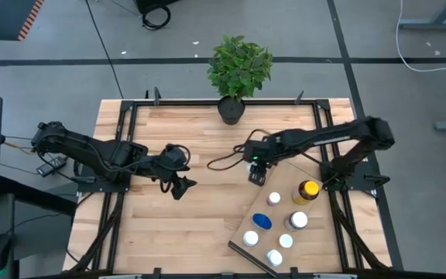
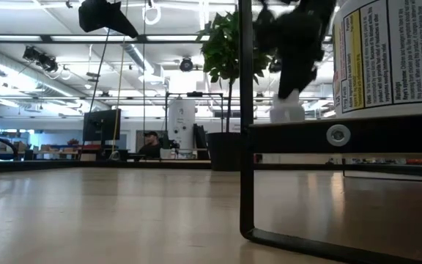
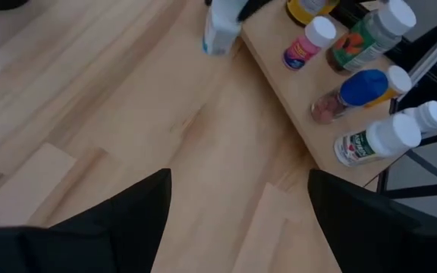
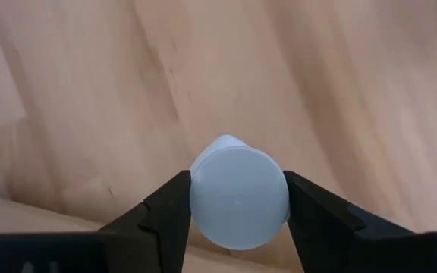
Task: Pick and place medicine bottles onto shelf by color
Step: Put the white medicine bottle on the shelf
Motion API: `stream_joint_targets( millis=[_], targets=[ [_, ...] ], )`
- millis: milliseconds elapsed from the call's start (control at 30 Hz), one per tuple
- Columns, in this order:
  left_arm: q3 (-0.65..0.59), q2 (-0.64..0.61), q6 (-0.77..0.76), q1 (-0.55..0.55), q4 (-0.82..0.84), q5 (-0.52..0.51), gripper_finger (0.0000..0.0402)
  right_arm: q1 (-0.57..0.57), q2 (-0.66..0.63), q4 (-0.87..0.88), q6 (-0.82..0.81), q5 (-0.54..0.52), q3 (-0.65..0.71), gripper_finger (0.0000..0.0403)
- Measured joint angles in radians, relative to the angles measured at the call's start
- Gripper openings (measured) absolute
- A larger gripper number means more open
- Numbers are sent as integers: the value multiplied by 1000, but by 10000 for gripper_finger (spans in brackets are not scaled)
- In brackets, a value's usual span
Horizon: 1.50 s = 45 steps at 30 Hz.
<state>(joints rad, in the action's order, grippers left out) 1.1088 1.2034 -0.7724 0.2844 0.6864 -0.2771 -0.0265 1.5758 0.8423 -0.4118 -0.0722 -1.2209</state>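
A light-wood shelf (image 1: 283, 209) lies slanted at the table's near right. Several medicine bottles stand on it: an amber one with a yellow cap (image 1: 307, 191), a blue-capped one (image 1: 262, 222) and white-capped ones such as (image 1: 298, 220). My right gripper (image 1: 255, 177) hangs just off the shelf's far left corner, shut on a white medicine bottle (image 3: 221, 32). My left gripper (image 1: 183, 186) waits open over the table's middle left, its fingers (image 3: 139, 208) spread wide around nothing. My right gripper pinches the white bottle's round cap (image 4: 199, 199) between its two fingers, one on each side. The fingers come from above, pointing steeply down. The bottle (image 2: 288, 110) hangs upright below them, lifted clear of the tabletop.
A potted green plant (image 1: 239, 70) stands at the table's far edge, in the middle. The right arm's own cable (image 1: 223, 161) loops in the air to the left of the right gripper. In the low view the shelf's dark frame leg (image 2: 245, 147) and a labelled bottle (image 2: 387, 59) stand close to the camera.
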Motion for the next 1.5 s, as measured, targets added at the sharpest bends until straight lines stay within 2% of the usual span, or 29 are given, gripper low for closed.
stream_joint_targets(
  millis=[233,633,900,1200,1500],
  targets=[
    [0,0,47,0,0,-1,313,-66,-184,150,-156,-182,9,192],
    [0,0,59,-2,-2,-8,313,-237,-388,188,-411,-197,238,193],
    [0,0,41,-2,-1,-8,313,-317,-438,199,-488,-197,349,194],
    [0,0,19,-2,-2,-11,313,-330,-464,184,-492,-249,355,204],
    [0,0,36,-2,-3,-78,313,-330,-464,175,-503,-287,355,209]
  ],
)
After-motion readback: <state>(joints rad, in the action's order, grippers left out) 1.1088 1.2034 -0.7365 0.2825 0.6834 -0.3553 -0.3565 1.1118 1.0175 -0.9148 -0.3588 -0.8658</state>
